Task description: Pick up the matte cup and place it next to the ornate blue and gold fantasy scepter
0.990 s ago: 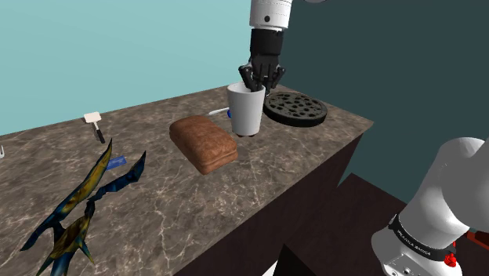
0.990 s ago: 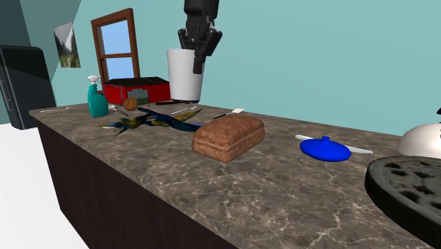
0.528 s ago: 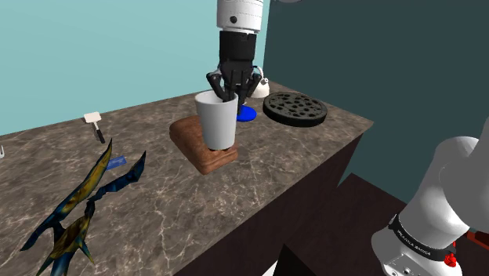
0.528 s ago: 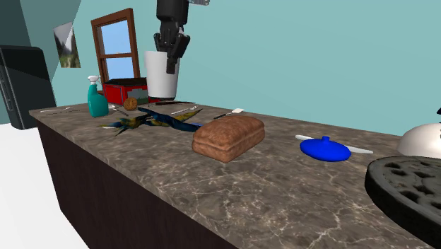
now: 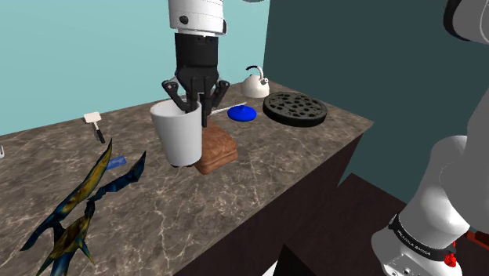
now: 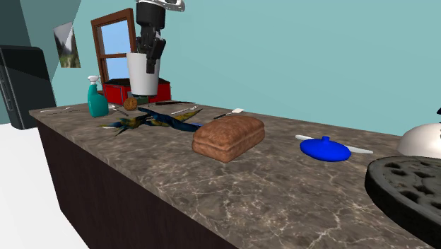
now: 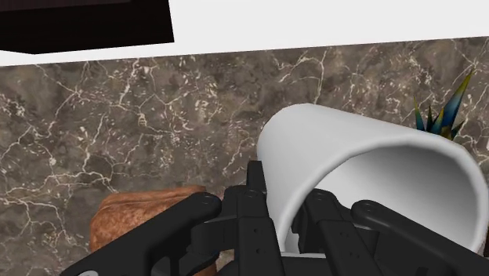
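Between the pincer's [image 7: 274, 235] black fingers runs the wall of the white cup [image 7: 368, 172]: one finger is inside the mouth and the other outside, clenched on the rim. The cup [image 5: 182, 137] hangs directly under the pincer [image 5: 196, 110], mouth up and leaning a little, with its base clear of the table [image 5: 235, 196].

The step in hand looks like the carry toward the scepter. A rim pinch gives the cup room to pivot, so I would move it smoothly and level, without quick turns of the wrist.

Just behind and below the cup sits the brown bread loaf [image 5: 217, 149], and the base should stay above it. Well apart, toward the shoulder view's left, lies the blue and gold scepter [image 5: 86, 196], flat on the marble with spiked blades fanning out. Those blades call for height until the cup is over bare stone.

A good landing spot seems to be the open marble between loaf and scepter, close beside a blade but not on it. I would bring the cup down until its base sits flat, and only then let the fingers part.

From the second exterior view the cup [image 6: 141, 74] and pincer [image 6: 150, 56] stand high above the scepter [image 6: 152, 120], with a red box [image 6: 120, 92] and a teal spray bottle [image 6: 97, 97] farther back.
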